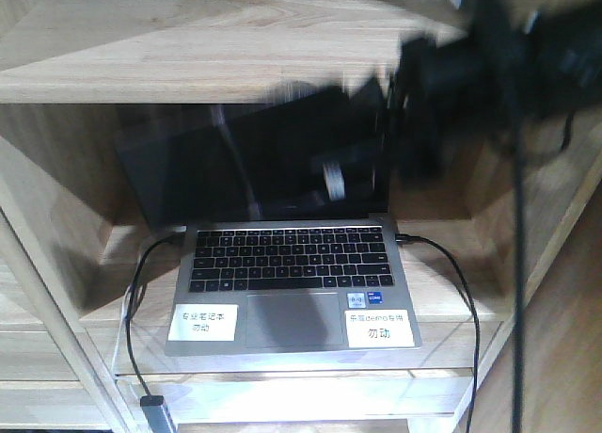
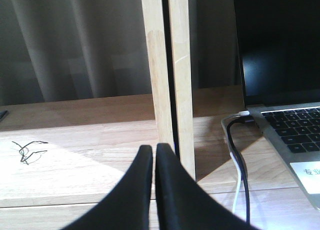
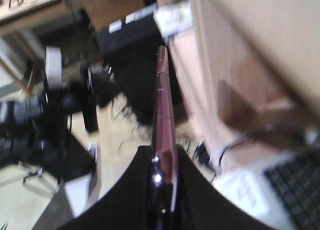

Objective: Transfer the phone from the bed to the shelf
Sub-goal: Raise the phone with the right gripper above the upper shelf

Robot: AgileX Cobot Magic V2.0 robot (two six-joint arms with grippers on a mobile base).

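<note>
In the front view, one grey laptop (image 1: 282,264) stands open in a compartment of the shelf (image 1: 188,47); two white stickers (image 1: 203,322) with printed characters flank its trackpad, and two black cables (image 1: 461,292) leave its sides. In the left wrist view, the left gripper (image 2: 154,157) has its two black fingers pressed together on nothing, before a shelf upright (image 2: 167,80). In the right wrist view, the right gripper (image 3: 162,165) clamps one phone (image 3: 163,110) edge-on, its pinkish rim upward, held beside the shelf, near the laptop's corner.
</note>
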